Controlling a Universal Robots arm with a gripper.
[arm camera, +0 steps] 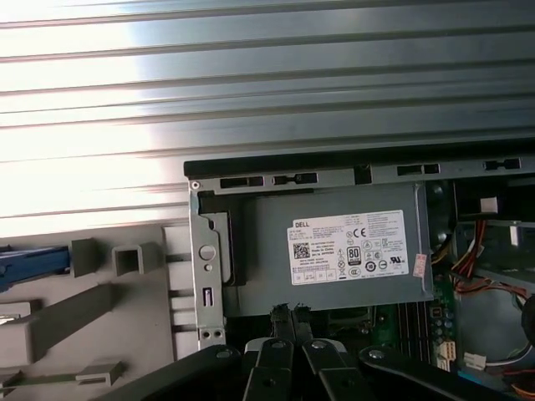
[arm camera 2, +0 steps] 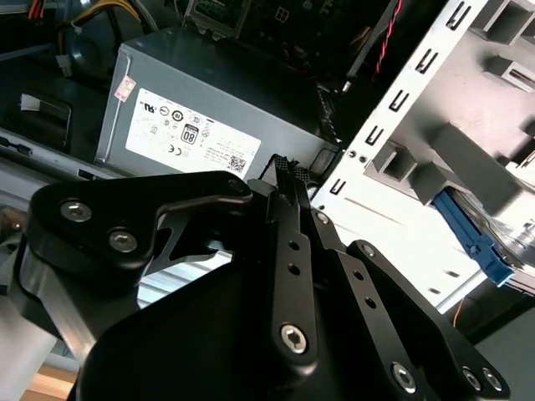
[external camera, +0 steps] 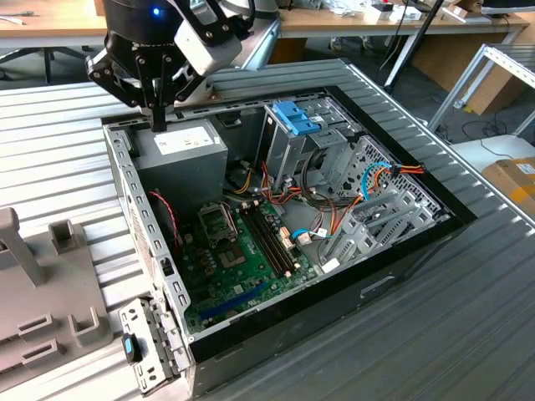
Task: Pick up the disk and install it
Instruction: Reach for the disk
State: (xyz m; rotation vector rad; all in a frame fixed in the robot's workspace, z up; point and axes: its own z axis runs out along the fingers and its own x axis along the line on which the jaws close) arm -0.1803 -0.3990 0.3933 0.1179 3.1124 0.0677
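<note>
Exterior view has the gripper (external camera: 158, 121) hanging over the power supply (external camera: 180, 150) in the far corner of the case (external camera: 393, 267), fingers pinched together on nothing. First wrist view catches the disk (arm camera: 33, 261) parked on the grey holder (arm camera: 100, 301) at the exterior view's left, open to a grasp.

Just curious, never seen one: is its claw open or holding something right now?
Gripper: closed, holding nothing, near the power supply.

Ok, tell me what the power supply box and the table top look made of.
Power supply box: probably painted sheet metal, matte grey, with crisp flat faces. Table top: ribbed metal, likely aluminium, judging by its bright sheen.
</note>
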